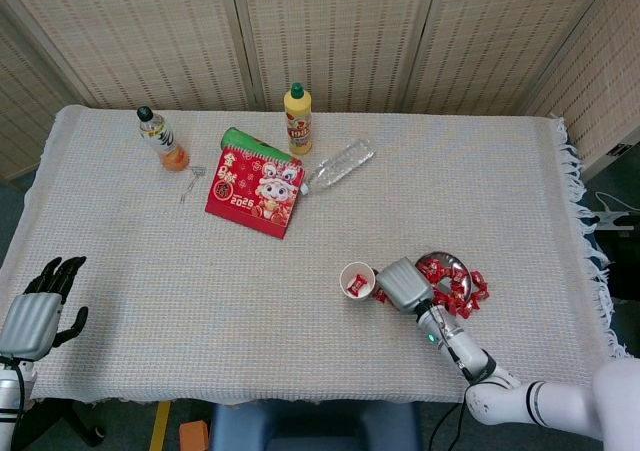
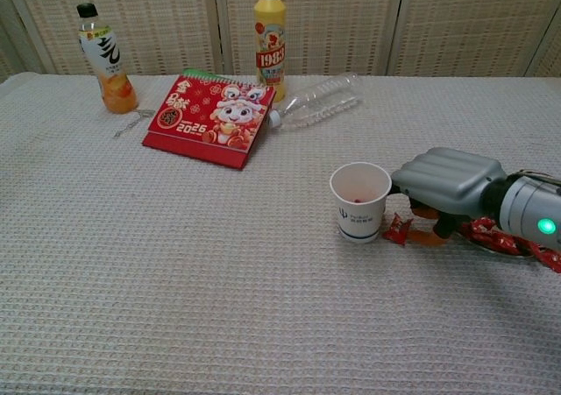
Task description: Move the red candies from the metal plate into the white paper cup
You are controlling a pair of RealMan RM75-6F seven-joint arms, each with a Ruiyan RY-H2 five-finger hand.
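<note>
Metal plate [image 2: 491,247] mostly behind right hand [image 2: 443,181]

The right hand [image 2: 443,182] is held low, just beside the white paper cup [image 2: 359,201], on the side away from the left arm. Its back is turned up and its fingers are curled under; whether anything is held cannot be told. The left hand [image 1: 38,305] is kept far from the cup, over the tabletop's near left corner, with fingers spread apart and nothing held.
</note>
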